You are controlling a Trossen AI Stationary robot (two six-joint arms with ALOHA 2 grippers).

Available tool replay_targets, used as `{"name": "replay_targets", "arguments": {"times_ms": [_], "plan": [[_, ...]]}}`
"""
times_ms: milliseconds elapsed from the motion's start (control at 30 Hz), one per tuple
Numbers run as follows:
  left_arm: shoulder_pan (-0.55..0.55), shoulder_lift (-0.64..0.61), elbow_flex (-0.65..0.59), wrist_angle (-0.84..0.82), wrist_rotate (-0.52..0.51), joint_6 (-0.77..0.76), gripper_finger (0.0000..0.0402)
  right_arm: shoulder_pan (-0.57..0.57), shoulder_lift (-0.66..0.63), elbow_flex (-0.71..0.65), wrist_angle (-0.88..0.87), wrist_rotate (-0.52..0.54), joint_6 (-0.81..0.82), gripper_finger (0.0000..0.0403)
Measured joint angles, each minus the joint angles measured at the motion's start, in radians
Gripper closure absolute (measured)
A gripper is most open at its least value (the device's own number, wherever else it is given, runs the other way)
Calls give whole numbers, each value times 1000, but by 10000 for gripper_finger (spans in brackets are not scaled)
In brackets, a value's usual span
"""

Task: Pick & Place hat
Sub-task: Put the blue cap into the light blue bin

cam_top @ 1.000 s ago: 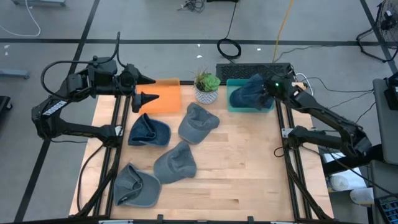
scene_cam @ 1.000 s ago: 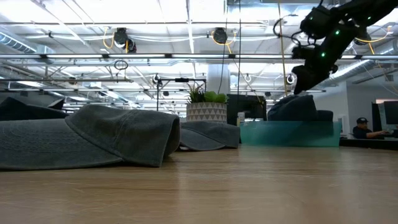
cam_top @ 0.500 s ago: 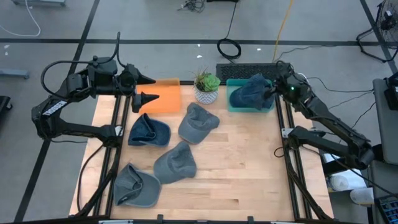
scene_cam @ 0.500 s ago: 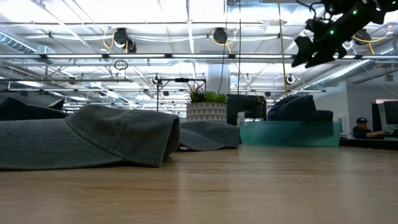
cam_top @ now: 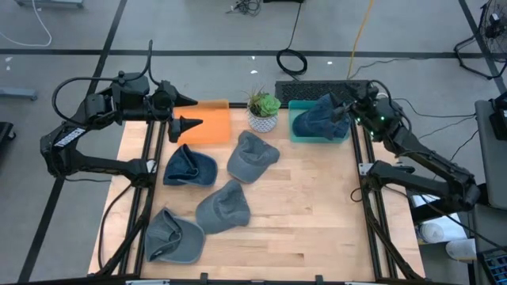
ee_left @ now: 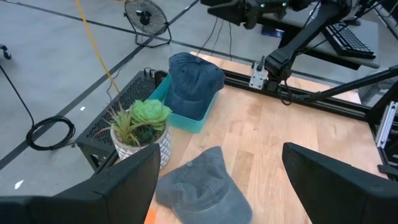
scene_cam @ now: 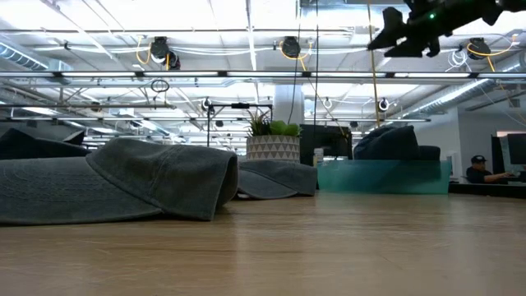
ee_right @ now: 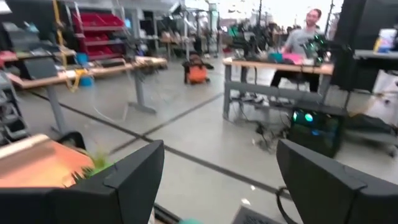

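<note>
A dark blue hat [cam_top: 317, 117] lies in the teal bin [cam_top: 342, 136] at the table's far right; it also shows in the left wrist view [ee_left: 194, 76] and the low view [scene_cam: 393, 141]. My right gripper [cam_top: 345, 109] is open and empty, high above the bin's right side, with its fingers about level [scene_cam: 386, 33] [ee_right: 217, 180]. Several more hats lie flat on the table: a dark blue one [cam_top: 190, 168] and grey ones [cam_top: 252, 156] [cam_top: 223, 207] [cam_top: 174, 237]. My left gripper [cam_top: 192, 114] waits open and empty over the orange bin [cam_top: 212, 125] at the far left.
A potted plant [cam_top: 264, 111] stands between the two bins at the far edge. A black keyboard-like grid [cam_top: 317, 89] lies behind the teal bin. Dark frame rails [cam_top: 372, 206] run along the table's left and right sides. Bare wood [cam_top: 309, 214] lies at the near right.
My right gripper has gone up from just above the hat in the teal bin, and has tipped from pointing down to about level. The hat has stayed in the bin.
</note>
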Motion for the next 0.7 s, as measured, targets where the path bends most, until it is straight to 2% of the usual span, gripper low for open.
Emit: {"name": "replay_targets", "arguments": {"times_ms": [233,400,700], "plan": [[0,0,0,0,0,4,55,53,0,0,46,-6,-14,104],[0,0,0,0,-1,6,55,100,19,11,75,-134,28,117],[0,0,0,0,-1,6,55,241,136,193,73,-158,38,137]]}}
